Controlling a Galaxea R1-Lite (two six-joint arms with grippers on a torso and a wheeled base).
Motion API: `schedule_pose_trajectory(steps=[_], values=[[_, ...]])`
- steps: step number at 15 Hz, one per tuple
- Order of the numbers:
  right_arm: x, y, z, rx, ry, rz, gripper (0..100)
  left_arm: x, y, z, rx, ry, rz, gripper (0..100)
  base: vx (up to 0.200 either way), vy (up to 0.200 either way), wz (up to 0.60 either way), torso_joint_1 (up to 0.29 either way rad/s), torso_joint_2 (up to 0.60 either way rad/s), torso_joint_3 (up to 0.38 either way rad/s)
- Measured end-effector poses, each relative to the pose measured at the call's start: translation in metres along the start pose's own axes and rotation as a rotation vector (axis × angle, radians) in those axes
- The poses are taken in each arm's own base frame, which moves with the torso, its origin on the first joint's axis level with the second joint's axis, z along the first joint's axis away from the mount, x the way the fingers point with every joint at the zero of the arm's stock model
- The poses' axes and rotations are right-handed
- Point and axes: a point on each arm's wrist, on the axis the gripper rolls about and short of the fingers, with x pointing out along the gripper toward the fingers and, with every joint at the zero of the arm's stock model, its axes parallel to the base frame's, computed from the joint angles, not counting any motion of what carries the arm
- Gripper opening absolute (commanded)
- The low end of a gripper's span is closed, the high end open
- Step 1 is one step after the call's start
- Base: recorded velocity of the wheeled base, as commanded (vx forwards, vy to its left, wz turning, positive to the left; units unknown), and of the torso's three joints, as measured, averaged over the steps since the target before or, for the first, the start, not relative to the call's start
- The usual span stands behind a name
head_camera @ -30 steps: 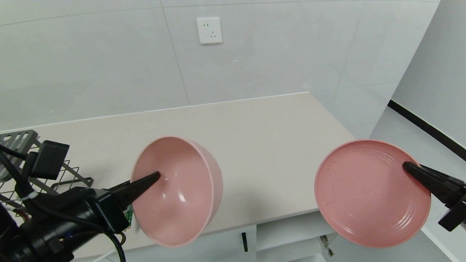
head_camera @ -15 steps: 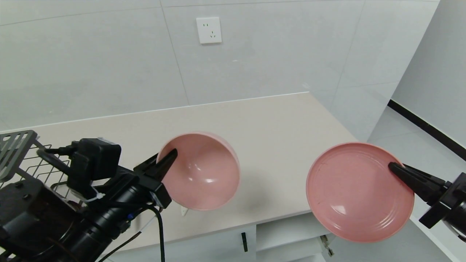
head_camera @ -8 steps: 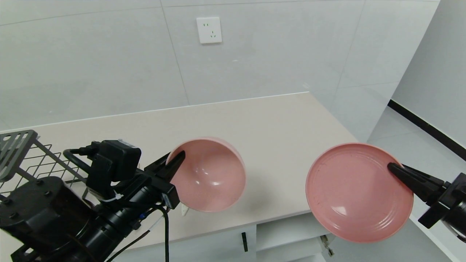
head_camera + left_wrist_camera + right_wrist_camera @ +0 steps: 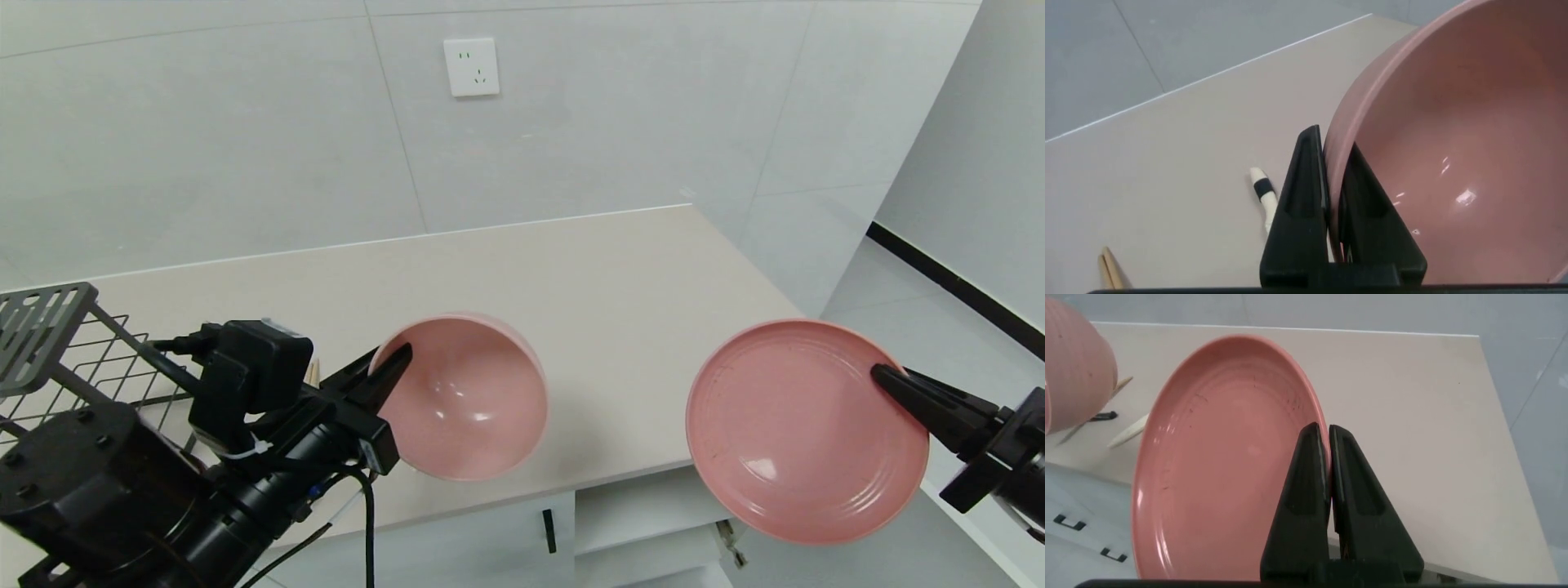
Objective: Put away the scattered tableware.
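My left hand (image 4: 392, 358) pinches the rim of the pink bowl (image 4: 473, 400), holding it tilted in the air over the front of the surface (image 4: 588, 269). My right hand (image 4: 883, 377) pinches the rim of the pink plate (image 4: 784, 433), tilted, off the surface's right front corner. A white spoon (image 4: 1261, 189) and chopsticks (image 4: 1110, 268) lie on the surface near the bowl. A wire rack (image 4: 49, 327) stands at the left.

Desk (image 4: 620, 269): beige, set against the grey tiled wall (image 4: 204, 139).
Socket (image 4: 471, 67): white, on that wall (above the desk).
Cabinet (image 4: 629, 510): white, under the desk — dark handle (image 4: 548, 531).
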Motion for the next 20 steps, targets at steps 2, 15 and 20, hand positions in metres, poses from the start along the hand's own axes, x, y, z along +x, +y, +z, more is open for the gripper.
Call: schedule_pose_trajectory(steps=[2, 15, 20], values=[[0.000, 0.000, 0.000, 0.000, -0.001, 0.000, 0, -0.001, 0.000, -0.001, 0.000, 0.004, 0.000, 0, -0.100, 0.000, 0.00, 0.001, 0.00, 0.001], [-0.003, 0.000, 0.004, -0.008, -0.024, -0.027, 0, -0.051, -0.003, -0.002, -0.058, 0.035, -0.061, 0, -0.062, 0.000, 0.00, 0.001, 0.00, 0.001], [-0.009, 0.002, 0.009, -0.011, -0.037, -0.043, 0, -0.050, -0.003, -0.004, -0.142, 0.050, -0.027, 0, 0.000, 0.000, 0.00, 0.000, 0.00, 0.000]])
